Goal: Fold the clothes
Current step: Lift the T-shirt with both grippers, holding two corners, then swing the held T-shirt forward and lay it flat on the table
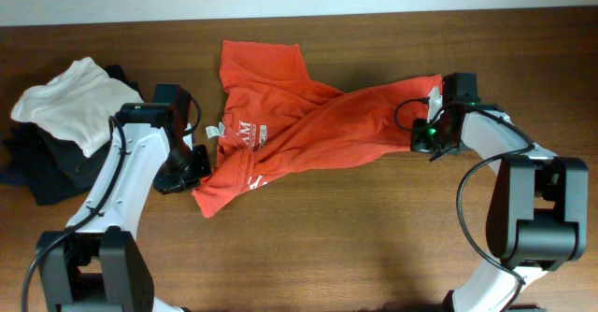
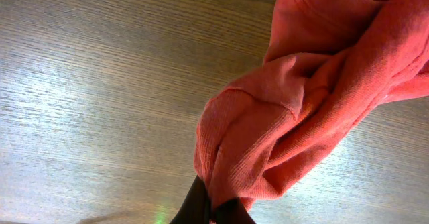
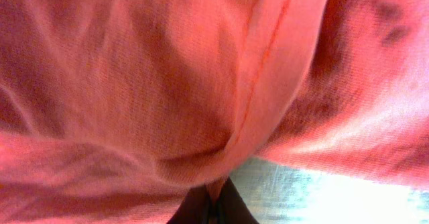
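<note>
Red-orange T-shirt (image 1: 308, 125) with white lettering; brown wood-grain table (image 1: 355, 228).

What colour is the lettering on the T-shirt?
White lettering on the red-orange T-shirt; overhead view shows it best.

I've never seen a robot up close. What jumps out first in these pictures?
A crumpled red-orange T-shirt stretches across the middle of the wooden table. The left gripper pinches its left end and the right gripper pinches its right end. At the table's left edge, a white garment lies on black garments.
</note>
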Controlling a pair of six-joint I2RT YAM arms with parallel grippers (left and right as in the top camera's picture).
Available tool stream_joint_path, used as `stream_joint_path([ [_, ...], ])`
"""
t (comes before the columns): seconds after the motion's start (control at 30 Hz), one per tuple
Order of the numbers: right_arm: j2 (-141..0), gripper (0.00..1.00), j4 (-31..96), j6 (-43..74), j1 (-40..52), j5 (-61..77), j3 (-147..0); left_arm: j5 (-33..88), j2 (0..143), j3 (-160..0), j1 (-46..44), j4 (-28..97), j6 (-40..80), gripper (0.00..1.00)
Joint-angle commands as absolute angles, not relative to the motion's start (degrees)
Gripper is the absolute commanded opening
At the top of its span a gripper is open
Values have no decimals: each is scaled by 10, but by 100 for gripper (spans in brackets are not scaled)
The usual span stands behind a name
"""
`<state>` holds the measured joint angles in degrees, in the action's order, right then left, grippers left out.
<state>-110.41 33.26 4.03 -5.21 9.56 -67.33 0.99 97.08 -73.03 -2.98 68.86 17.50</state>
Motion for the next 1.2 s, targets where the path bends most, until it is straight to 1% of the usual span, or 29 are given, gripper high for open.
stream_joint_path([
  [0.0, -1097, 4, 400, 38, -53, 99, -675, 2, 969, -728, -30, 684, 166, 1],
  [0.1, -1074, 4, 489, 39, -53, 99, -717, 6, 969, -730, -30, 670, 166, 1],
  [0.17, -1043, 4, 571, 39, -53, 99, -784, 7, 969, -745, -30, 667, 158, 0],
  [0.27, -993, 4, 688, 39, -53, 96, -913, 18, 966, -815, -30, 691, 147, 0],
  [0.33, -969, 4, 742, 39, -53, 90, -982, 47, 961, -859, -30, 700, 131, 0],
  [0.5, -916, 4, 866, 54, -53, 14, -1131, 81, 955, -1001, -17, 763, 125, 0],
  [0.67, -874, 4, 907, 56, -54, -4, -1199, 82, 943, -1118, 13, 818, 125, 0],
  [0.8, -823, 4, 907, 94, -54, -64, -1250, 90, 904, -1185, 54, 833, 125, 0],
  [0.9, -799, 4, 905, 95, -54, -68, -1275, 122, 861, -1192, 68, 823, 125, 0],
  [1.0, -790, 4, 894, 95, -59, -89, -1294, 123, 830, -1192, 68, 801, 125, 0],
  [1.17, -839, 4, 854, 93, -76, -75, -1294, 123, 843, -1192, 65, 721, 125, 0],
])
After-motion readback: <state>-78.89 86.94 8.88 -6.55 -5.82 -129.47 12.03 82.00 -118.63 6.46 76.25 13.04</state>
